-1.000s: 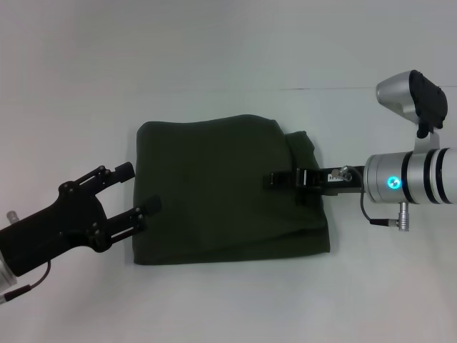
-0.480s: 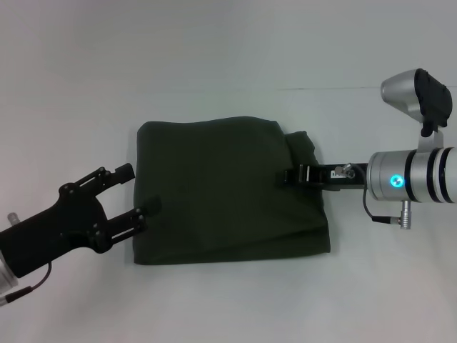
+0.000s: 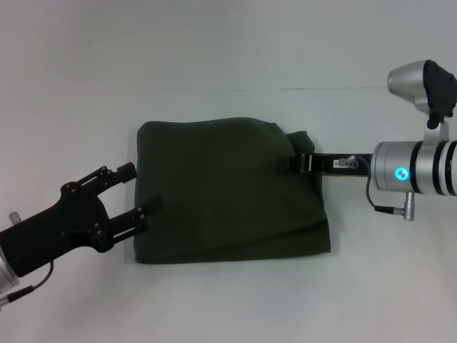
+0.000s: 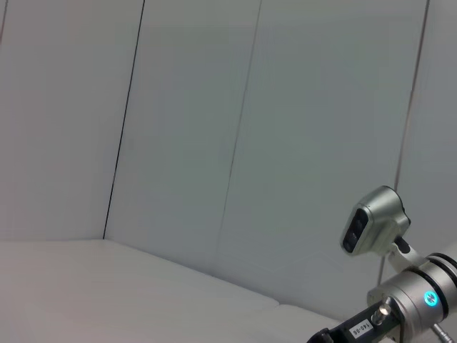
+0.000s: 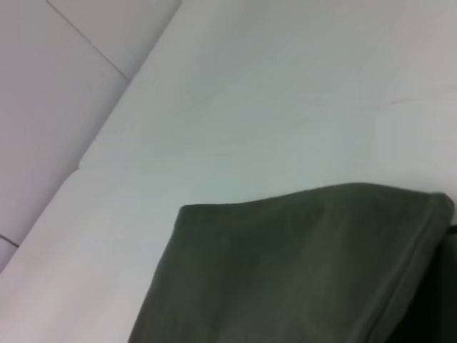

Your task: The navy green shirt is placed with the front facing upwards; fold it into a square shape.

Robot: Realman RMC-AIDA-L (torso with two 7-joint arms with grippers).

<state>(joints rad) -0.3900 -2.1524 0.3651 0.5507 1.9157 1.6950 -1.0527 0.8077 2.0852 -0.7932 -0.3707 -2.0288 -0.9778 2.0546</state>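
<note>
The navy green shirt (image 3: pixel 228 191) lies folded into a rough square on the white table (image 3: pixel 228 43). The left gripper (image 3: pixel 139 191) hovers at its left edge, fingers spread. The right gripper (image 3: pixel 293 163) sits at the right edge; its fingers seem closed, though this is hard to tell.

No text can be read anywhere; a small white label (image 4: pixel 363 330) behind the right arm's jaws is illegible.

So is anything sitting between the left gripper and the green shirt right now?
Nothing visible. The left gripper, open, is at the left edge of the navy green shirt, with only bare table around.
</note>
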